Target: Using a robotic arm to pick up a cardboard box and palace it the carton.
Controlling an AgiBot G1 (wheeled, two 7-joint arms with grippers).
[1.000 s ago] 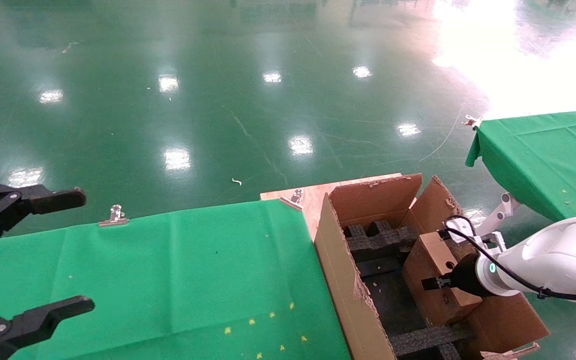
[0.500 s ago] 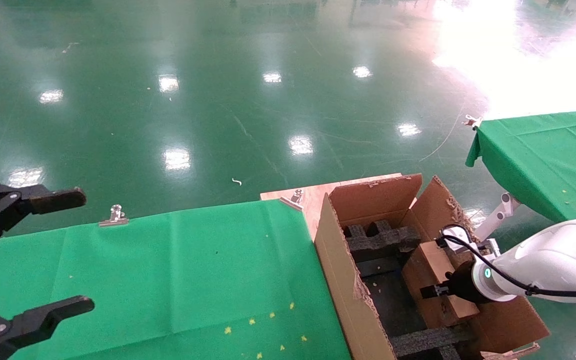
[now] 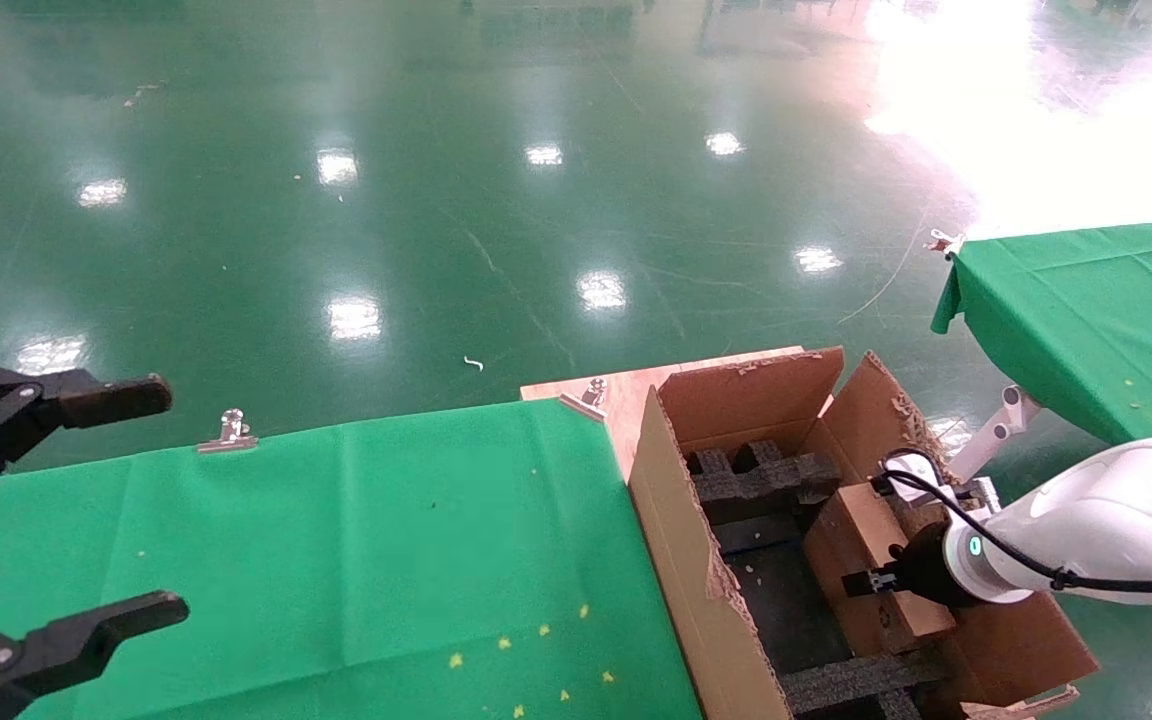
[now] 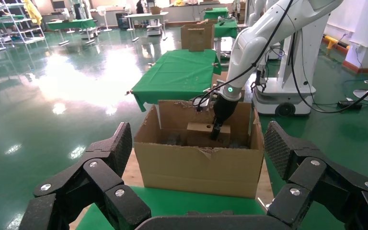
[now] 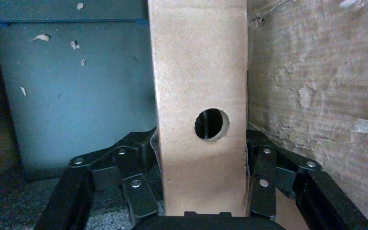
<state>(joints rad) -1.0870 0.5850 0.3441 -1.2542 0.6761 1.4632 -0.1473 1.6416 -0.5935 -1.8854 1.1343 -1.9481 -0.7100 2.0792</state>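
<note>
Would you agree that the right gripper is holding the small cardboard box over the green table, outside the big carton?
Not quite: the right gripper holds the cardboard box, but inside the carton against its right wall, not over the green table. The head view shows it.
</note>
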